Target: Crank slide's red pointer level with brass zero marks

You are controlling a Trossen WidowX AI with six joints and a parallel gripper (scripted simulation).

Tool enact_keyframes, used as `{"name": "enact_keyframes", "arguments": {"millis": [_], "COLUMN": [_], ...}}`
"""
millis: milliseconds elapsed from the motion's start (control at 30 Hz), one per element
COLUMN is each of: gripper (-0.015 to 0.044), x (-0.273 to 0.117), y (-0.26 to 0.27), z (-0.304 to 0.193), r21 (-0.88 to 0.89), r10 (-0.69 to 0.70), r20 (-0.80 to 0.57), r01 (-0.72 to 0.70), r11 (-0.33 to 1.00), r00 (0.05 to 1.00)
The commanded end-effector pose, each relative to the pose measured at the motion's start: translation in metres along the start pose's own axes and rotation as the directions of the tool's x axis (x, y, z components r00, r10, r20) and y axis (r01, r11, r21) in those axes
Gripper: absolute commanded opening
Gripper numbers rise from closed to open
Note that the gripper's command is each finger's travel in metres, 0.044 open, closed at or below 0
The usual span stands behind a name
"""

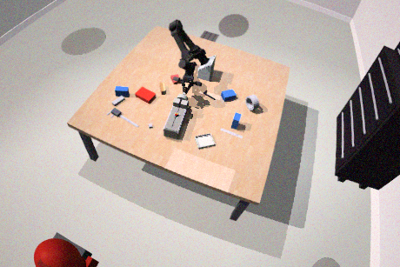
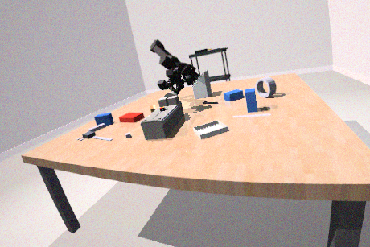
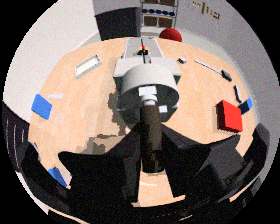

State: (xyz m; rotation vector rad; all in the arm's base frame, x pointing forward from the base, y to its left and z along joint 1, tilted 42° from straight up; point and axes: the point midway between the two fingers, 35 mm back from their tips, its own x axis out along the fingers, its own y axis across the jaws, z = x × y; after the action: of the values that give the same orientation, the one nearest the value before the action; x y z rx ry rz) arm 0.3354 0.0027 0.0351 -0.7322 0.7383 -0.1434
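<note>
The machine is a long grey box [image 1: 176,123] [image 2: 162,123] [image 3: 149,83] in the middle of the table, with a round grey crank disc at its near end in the wrist view. A small red pointer [image 1: 176,114] [image 3: 144,50] sits on the slide along its top; the brass marks are too small to make out. My gripper [image 1: 187,85] [image 2: 175,87] [image 3: 148,125] stands at the crank end of the machine and is shut on the dark crank handle [image 3: 150,122], which runs from between my fingers to the disc.
On the table [image 1: 261,77] lie two blue blocks [image 1: 122,90] [image 1: 229,95], an upright blue block [image 1: 236,120], a red block [image 1: 145,94], a grey wedge stand [image 1: 207,69], a tape roll [image 1: 252,102], a ridged white plate [image 1: 204,141] and small tools at the left [image 1: 116,112].
</note>
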Motion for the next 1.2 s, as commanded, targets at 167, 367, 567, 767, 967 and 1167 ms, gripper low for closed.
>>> {"name": "enact_keyframes", "arguments": {"millis": [167, 367, 567, 767, 967, 1167], "gripper": [0.0, 0.0, 0.0, 0.0, 0.0, 0.0], "x": [0.0, 0.001, 0.002, 0.003, 0.005, 0.007], "y": [-0.014, -0.017, -0.02, -0.023, -0.026, -0.028], "z": [0.0, 0.0, -0.001, -0.002, -0.004, -0.006], "r21": [0.001, 0.001, 0.001, 0.0, 0.0, 0.0], "r10": [-0.016, -0.016, -0.016, -0.016, -0.017, -0.017], "r20": [0.002, 0.002, 0.002, 0.002, 0.002, 0.002], "r01": [0.016, 0.016, 0.016, 0.016, 0.017, 0.017], "r11": [1.0, 1.0, 1.0, 1.0, 1.0, 1.0], "r00": [1.0, 1.0, 1.0, 1.0, 1.0, 1.0]}}
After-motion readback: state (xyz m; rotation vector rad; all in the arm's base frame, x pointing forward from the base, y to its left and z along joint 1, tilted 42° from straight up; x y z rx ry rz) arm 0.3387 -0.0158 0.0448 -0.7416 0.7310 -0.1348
